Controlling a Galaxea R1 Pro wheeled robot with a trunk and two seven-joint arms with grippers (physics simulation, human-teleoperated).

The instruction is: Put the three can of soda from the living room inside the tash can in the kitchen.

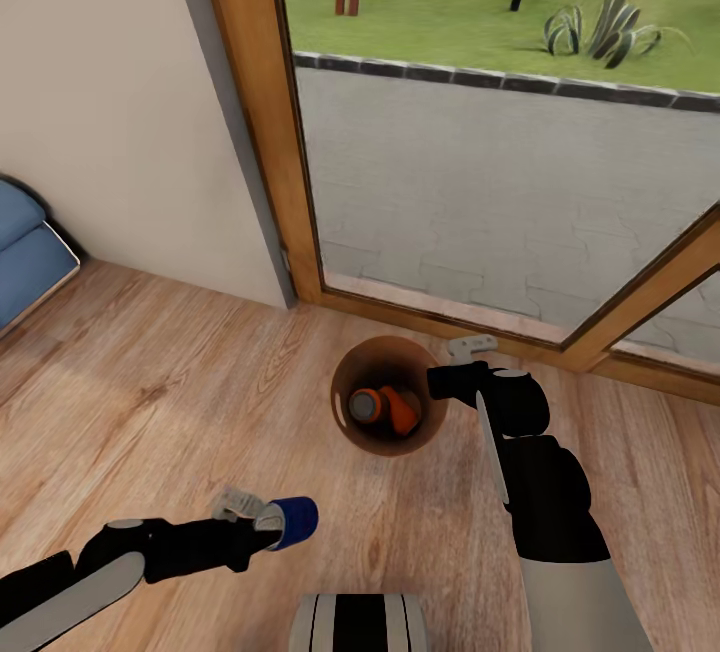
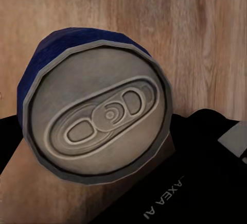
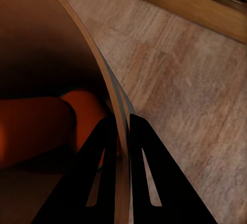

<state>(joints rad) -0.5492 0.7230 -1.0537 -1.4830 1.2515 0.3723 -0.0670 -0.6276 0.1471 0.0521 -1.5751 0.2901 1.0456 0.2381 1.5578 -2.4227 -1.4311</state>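
Warm wood planks (image 1: 150,402) cover pretty much the whole floor here, with loads of bare room on the near left and around the robot. The trash can (image 1: 352,364) stands on that floor just near of the wood-framed glass door (image 1: 290,182), its rim close to the door's bottom rail. Inside it lie two orange soda cans (image 1: 385,409), on their sides and touching each other. The right gripper (image 1: 452,379) is at the can's right rim, and the right wrist view shows one dark finger (image 3: 92,177) inside the wall and the other outside, pinched narrow onto the trash can's edge (image 3: 110,95). The left gripper (image 1: 262,517) sits nearer and to the left of the bin, well apart from it, clamped on the dark blue soda can (image 1: 293,520). That can is tipped sideways, and the left wrist view looks straight at its silvery top (image 2: 100,116). A blue sofa corner (image 1: 25,252) pokes in at the far left, by the pale wall (image 1: 110,102).
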